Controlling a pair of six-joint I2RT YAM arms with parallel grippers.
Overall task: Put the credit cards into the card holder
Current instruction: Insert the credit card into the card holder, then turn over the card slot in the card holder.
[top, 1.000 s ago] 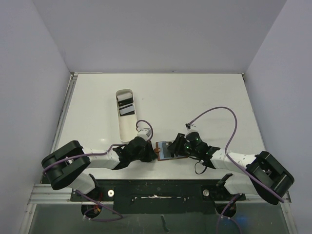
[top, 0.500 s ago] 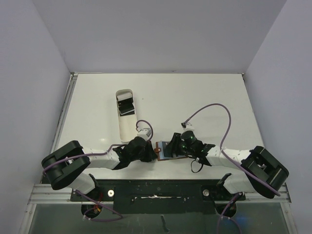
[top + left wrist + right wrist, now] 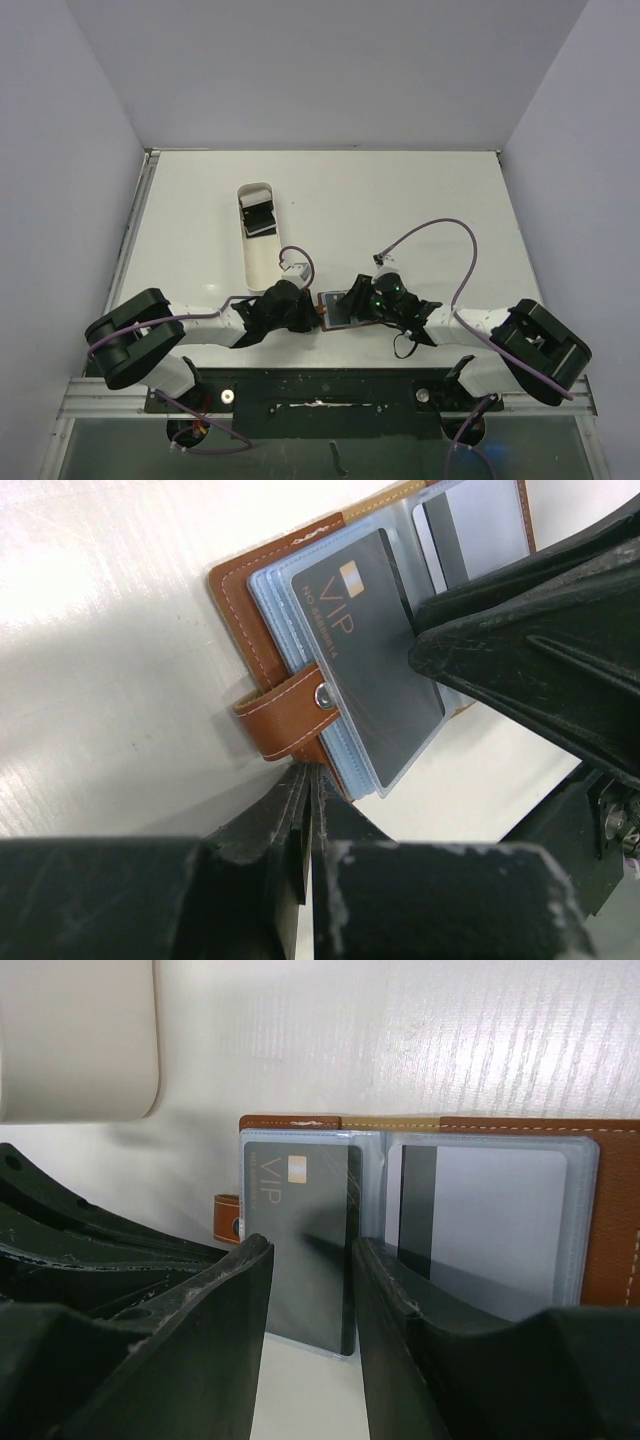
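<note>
Behind and left of the holder, spare cards lie in the tray. At the holder's left edge, by its tab, the left pincer is closed tight; whether it nips the leather cannot be told. The holder lies open on the tabletop, with a dark card in its left sleeve. Over that card's near end the right pincer stands apart, gripping nothing. The cards look thin, stiff, light and slick, best pinched by an edge. The limp holder likely needs pinning at its cover.
</note>
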